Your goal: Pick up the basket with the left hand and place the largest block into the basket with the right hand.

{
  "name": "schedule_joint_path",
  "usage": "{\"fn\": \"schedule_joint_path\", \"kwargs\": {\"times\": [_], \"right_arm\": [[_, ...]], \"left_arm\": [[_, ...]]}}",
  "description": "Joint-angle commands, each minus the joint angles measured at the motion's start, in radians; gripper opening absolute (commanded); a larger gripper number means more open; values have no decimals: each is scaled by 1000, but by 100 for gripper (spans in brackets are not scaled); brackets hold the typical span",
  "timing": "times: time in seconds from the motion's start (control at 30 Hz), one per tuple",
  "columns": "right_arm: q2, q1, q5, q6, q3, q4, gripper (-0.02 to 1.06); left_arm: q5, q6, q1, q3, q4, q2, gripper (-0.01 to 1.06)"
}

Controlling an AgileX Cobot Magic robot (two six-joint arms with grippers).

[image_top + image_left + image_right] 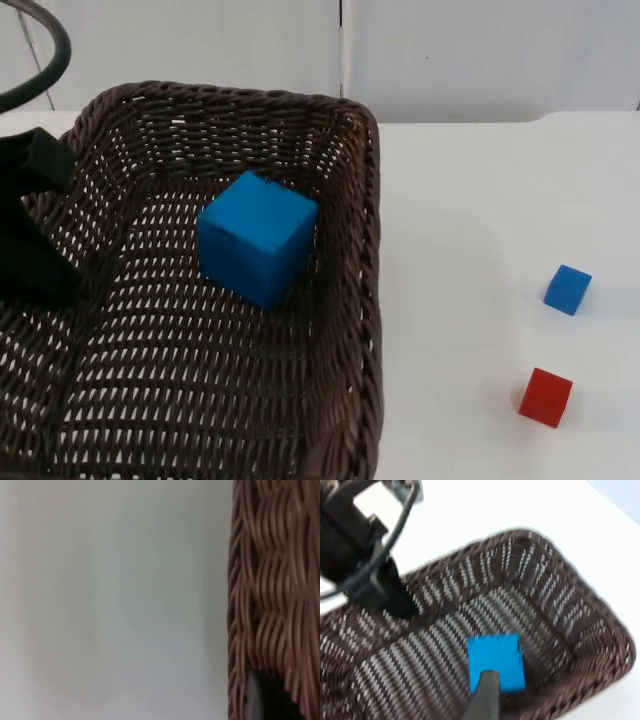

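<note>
One wicker basket (340,300) is held at its left rim by the left gripper (40,250), clamped on the weave. One big blue block (257,237) sits inside the basket, near its right wall. Two small blocks lie on the table (470,200) right of the basket: one blue (567,289), one red (546,397). The right gripper (485,695) hangs above the big block; how wide it stands I cannot tell

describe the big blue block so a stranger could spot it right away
Find the brown wicker basket that the left gripper grips at its rim. The big blue block sits inside it. It is far larger than the small blue block and red block outside on the white table.
</note>
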Motion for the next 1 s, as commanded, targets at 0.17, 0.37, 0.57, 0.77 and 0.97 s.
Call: {"fn": "schedule_joint_path", "kwargs": {"times": [0.17,0.37,0.57,0.77,0.97], "right_arm": [[-107,5,-75,11,134,-5,75],[-152,5,-87,23,165,-3,75],[-163,5,-87,23,165,2,75],[-169,5,-79,23,165,2,75],[-169,5,-64,23,165,2,75]], "left_arm": [[-66,34,-1,-4,-35,-12,0],[-93,149,-1,-4,-134,-8,0],[-129,208,-1,-4,-208,67,0],[-199,305,-1,-7,-320,204,0],[-190,490,-2,-68,-523,397,0]]}}
